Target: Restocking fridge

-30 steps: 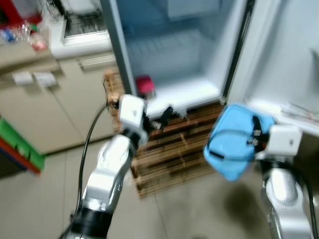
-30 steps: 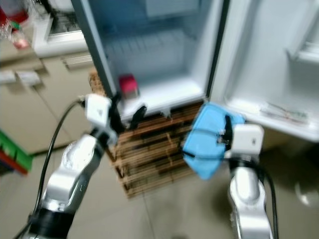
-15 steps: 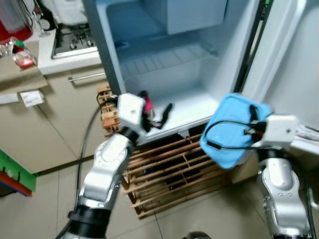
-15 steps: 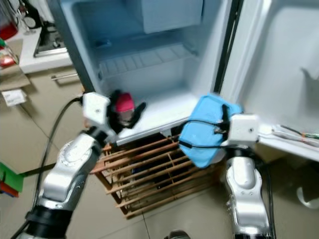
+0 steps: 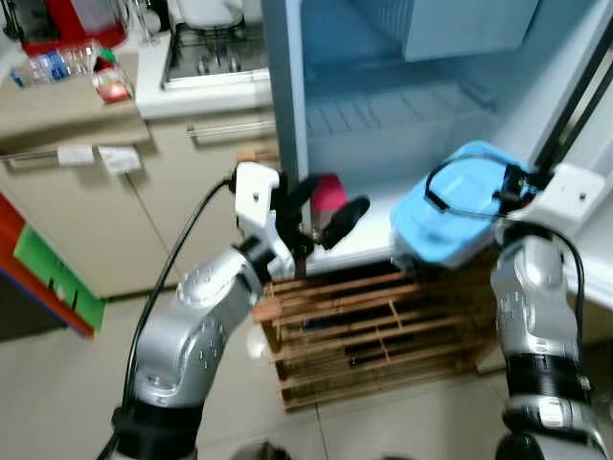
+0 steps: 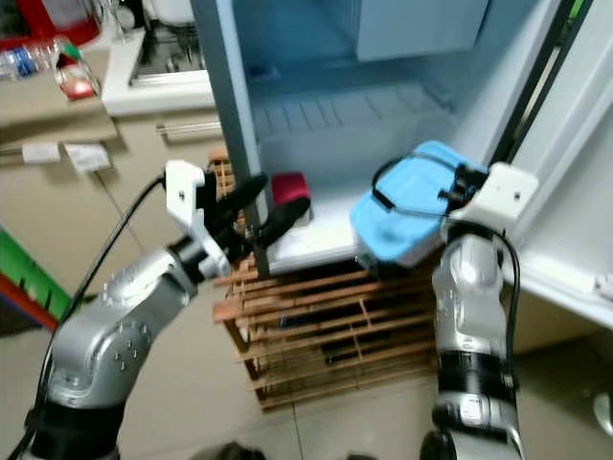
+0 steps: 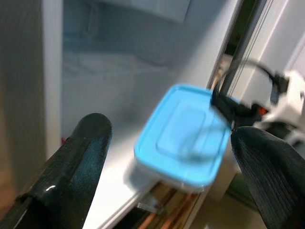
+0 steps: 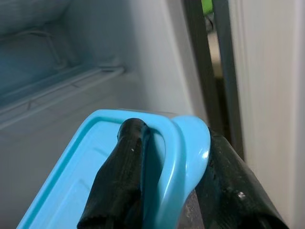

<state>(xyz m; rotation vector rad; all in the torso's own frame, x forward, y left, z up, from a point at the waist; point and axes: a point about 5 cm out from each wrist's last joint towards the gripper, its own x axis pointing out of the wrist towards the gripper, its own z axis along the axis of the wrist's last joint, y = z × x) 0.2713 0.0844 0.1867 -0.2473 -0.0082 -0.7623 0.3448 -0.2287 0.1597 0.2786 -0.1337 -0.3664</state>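
One blue-lid box (image 5: 450, 206), pinched by right gripper (image 5: 512, 182), has moved over fridge shelf (image 6: 321, 235); nearly in. Left gripper (image 5: 321, 206) spread, empty.

an open fridge (image 5: 383, 125) stands ahead on a slatted crate (image 5: 383, 326). a lidded container (image 5: 450, 216) sits at its floor's front right edge, a small box (image 5: 330, 192) left. counter (image 5: 67, 105) lies further left.

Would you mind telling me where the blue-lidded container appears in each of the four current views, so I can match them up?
Left eye view: blue-lidded container right of centre, at the fridge shelf's front edge.
Right eye view: container right of centre, over the shelf edge.
Left wrist view: centre, between the left gripper's fingers.
Right wrist view: lower half, clamped in the right gripper.
Shared landmark: the fridge shelf.
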